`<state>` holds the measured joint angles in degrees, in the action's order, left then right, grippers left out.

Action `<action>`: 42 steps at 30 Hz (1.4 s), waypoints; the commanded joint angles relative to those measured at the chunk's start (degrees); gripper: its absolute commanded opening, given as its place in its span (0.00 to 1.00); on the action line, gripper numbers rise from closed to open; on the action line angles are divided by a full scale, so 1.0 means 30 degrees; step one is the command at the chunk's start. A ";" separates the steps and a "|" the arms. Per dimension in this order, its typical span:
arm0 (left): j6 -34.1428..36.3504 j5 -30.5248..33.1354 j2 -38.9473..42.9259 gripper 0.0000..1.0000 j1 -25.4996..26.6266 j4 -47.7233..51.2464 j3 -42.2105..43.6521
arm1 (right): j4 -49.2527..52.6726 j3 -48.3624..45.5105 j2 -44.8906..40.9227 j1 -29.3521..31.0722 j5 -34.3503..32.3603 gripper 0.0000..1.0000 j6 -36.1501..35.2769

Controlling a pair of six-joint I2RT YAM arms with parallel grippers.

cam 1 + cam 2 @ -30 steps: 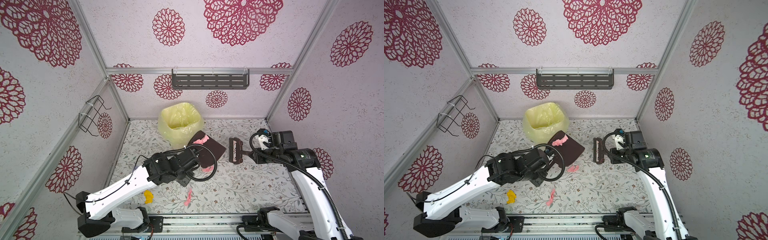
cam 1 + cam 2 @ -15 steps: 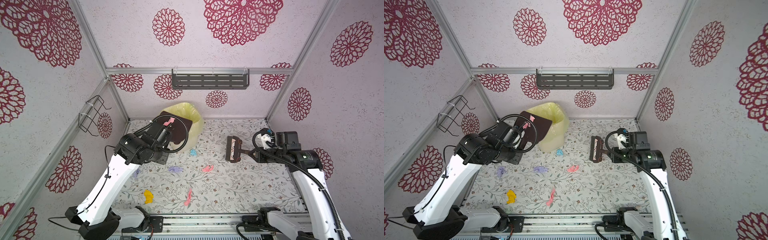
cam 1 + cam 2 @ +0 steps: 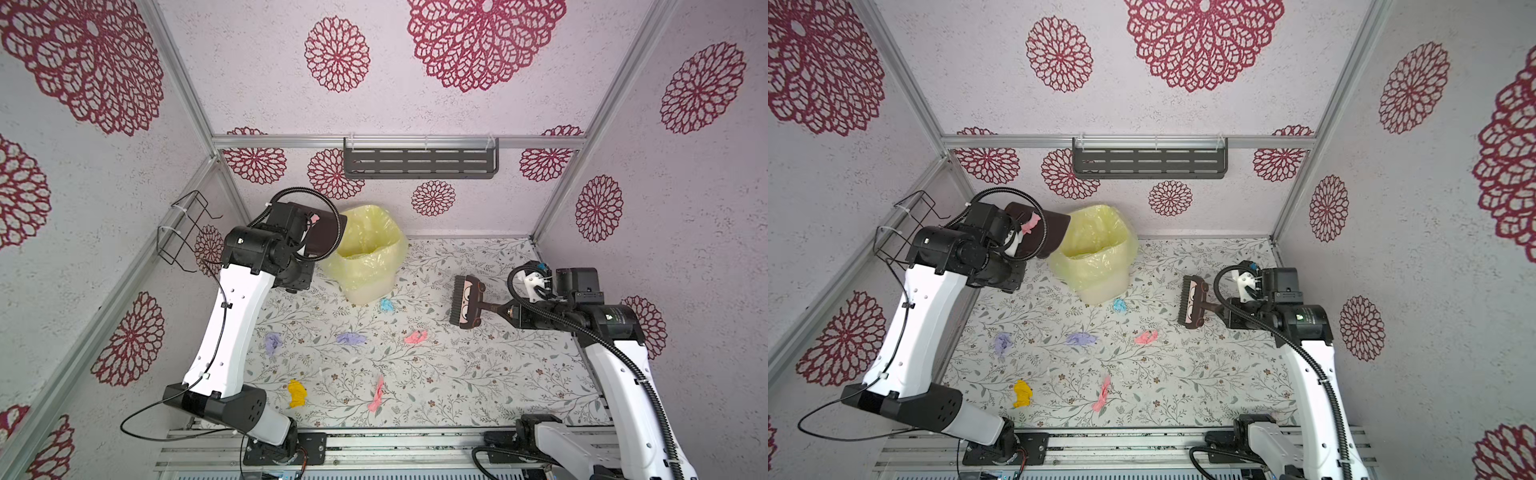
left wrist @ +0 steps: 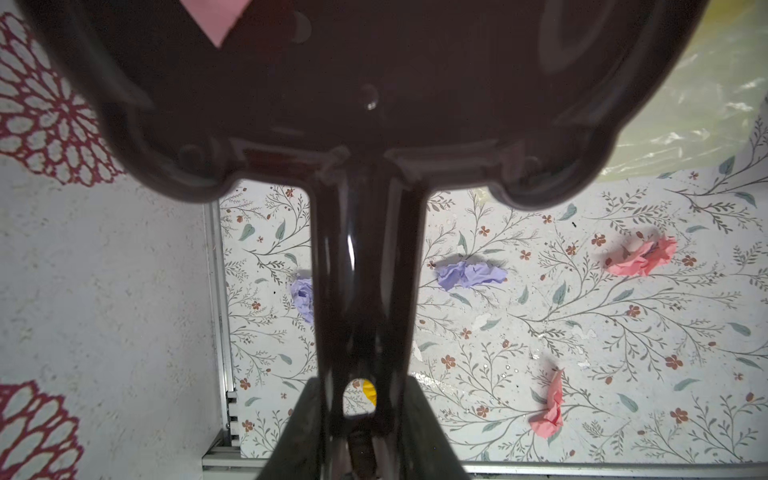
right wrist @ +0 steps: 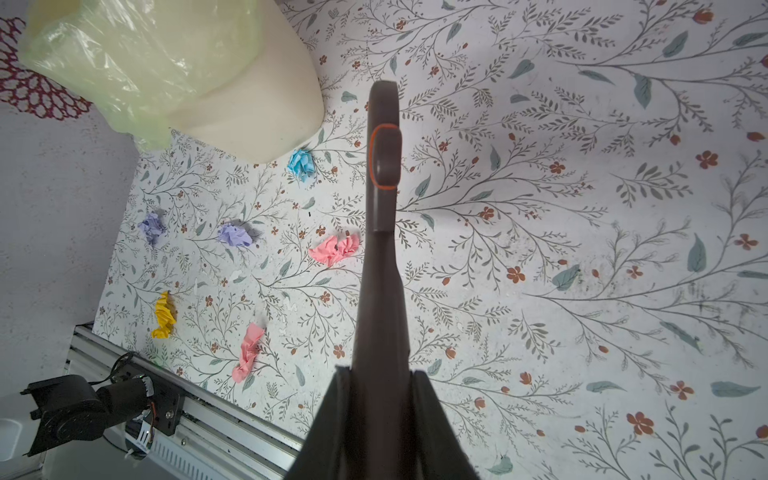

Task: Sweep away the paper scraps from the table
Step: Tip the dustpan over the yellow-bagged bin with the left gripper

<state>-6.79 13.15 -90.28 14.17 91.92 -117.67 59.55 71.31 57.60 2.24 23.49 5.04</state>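
Emptying step: left gripper (image 4: 359, 419) clamped on dustpan (image 3: 1047, 232) handle, pan tilted at bin (image 3: 368, 259) rim; pink scrap (image 3: 1030, 222) apparently inside. Right gripper (image 5: 380, 415) clamped on brush (image 3: 465, 301). Six paper scraps (image 3: 351, 338) lie on table (image 3: 498, 374). Next: tip further.

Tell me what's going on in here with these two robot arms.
The left gripper holds a dark dustpan, one pink scrap inside, raised at the rim of the yellow-lined bin. The right gripper holds a brush near the table's right side. Six paper scraps lie on the table: one blue, two lilac, two pink, one yellow.
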 commanded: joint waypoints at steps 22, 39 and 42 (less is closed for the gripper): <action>0.5988 0.7106 -0.6082 0.00 0.2116 -0.1062 -0.5207 | -0.0483 -0.0813 -0.0969 -0.0161 0.1399 0.00 0.0081; 1.1852 1.4113 -0.6623 0.00 0.4286 -0.5280 -0.3473 | -0.0540 -0.0976 -0.1064 -0.0249 0.2073 0.00 0.0463; 1.4750 1.6184 -0.6353 0.00 0.4836 -0.7890 -0.2375 | -0.0583 -0.1093 -0.1090 -0.0249 0.2231 0.00 0.0519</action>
<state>28.08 52.71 -109.84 27.33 78.32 -126.54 59.42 67.79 55.86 1.87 27.59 5.69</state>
